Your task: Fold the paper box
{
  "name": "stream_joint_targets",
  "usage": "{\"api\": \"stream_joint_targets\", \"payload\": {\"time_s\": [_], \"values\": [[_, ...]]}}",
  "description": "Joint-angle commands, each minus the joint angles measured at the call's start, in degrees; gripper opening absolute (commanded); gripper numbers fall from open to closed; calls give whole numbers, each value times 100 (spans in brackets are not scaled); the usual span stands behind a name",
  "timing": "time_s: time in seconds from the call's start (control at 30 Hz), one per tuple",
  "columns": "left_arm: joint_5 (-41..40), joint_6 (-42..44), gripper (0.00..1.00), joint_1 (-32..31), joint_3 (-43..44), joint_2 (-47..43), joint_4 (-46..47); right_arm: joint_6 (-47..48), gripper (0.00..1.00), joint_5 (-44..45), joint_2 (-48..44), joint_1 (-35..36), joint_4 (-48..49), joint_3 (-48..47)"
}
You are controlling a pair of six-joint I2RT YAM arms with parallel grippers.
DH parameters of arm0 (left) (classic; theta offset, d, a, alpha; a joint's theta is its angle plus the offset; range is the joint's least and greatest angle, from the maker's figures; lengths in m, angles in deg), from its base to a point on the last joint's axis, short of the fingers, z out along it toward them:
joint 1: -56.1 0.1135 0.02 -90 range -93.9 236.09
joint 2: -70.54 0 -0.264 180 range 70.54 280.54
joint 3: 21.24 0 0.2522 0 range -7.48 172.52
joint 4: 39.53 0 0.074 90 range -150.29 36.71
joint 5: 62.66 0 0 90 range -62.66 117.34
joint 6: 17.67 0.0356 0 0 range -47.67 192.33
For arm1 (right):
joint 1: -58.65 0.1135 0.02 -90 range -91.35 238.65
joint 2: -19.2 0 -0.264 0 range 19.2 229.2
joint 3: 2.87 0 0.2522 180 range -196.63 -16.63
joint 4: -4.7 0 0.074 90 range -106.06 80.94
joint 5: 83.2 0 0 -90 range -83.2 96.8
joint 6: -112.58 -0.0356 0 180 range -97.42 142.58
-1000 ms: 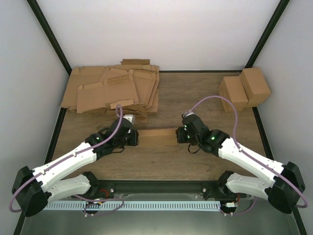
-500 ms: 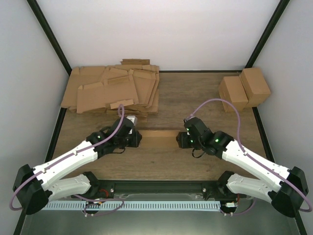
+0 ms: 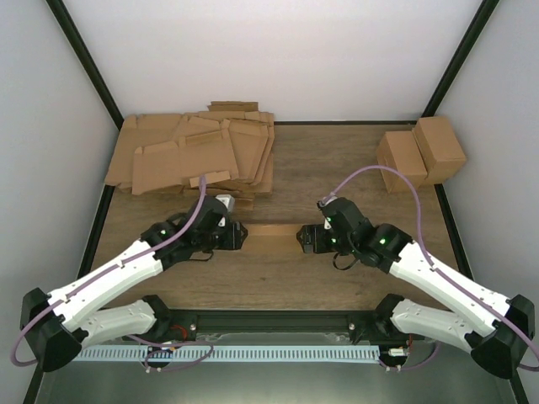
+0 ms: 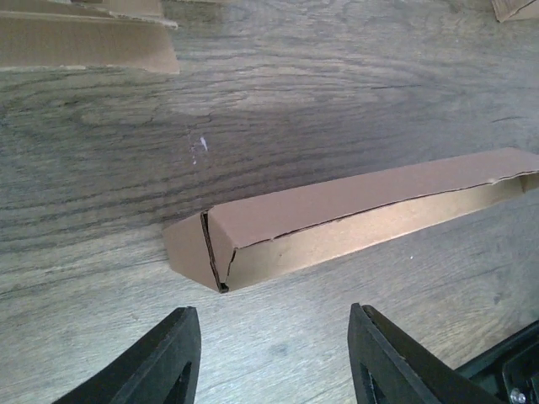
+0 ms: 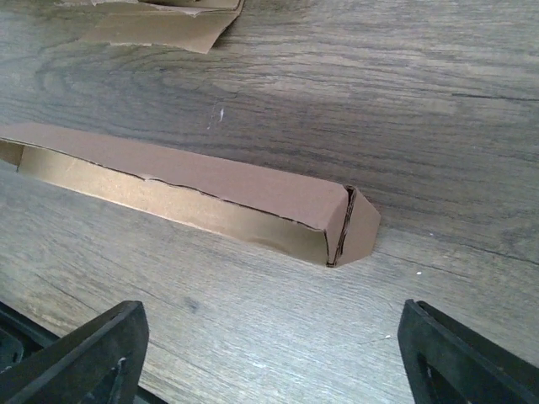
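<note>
Your left gripper [image 4: 271,318] and right gripper [image 5: 274,310] have just let go, both open and empty off either end of the paper box [image 3: 271,238] lying between them, so press its end flaps [image 4: 187,250] home squarely.

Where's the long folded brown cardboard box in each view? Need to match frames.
Top external: the long folded brown cardboard box lies just below centre, lengthwise left to right.
Left wrist: the box runs diagonally from lower left of centre up to the right edge.
Right wrist: the box runs from the left edge down to right of centre.
Shared landmark: the stack of flat brown cardboard sheets, upper left in top external, top-left corner in left wrist, top edge in right wrist.
</note>
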Motion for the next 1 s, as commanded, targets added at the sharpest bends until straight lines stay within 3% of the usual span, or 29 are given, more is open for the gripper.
{"api": "stream_joint_targets", "payload": {"time_s": [0.0, 0.1, 0.2, 0.4, 0.5, 0.63, 0.73, 0.97], "values": [[68, -87, 52, -16, 295, -127, -227, 31, 86, -79, -95, 52, -135, -341], [103, -226, 55, 54, 355, -176, -194, 35, 89, 8, -67, 12, -108, -445], [544, -236, 54, 327, 277, -191, 90, 67, 84, -154, 34, -218, -15, -538], [1525, -636, 54, 1081, -91, -339, 691, 171, 73, -1308, -19, -1309, 278, -383], [2093, -887, 54, 1447, -417, -388, 1069, 17, 73, -1736, -64, -1552, 469, -205], [2477, -1440, 74, 1635, -823, -519, 1586, -530, 80, -1873, -49, -1655, 583, -29], [2259, -2033, 86, 1655, -1080, -769, 1681, -1135, 81, -1644, -170, -1671, 522, 86], [1759, -3732, 89, 1659, -1649, -1492, 1749, -2141, 83, -1142, -96, -1671, 25, 102]]}}
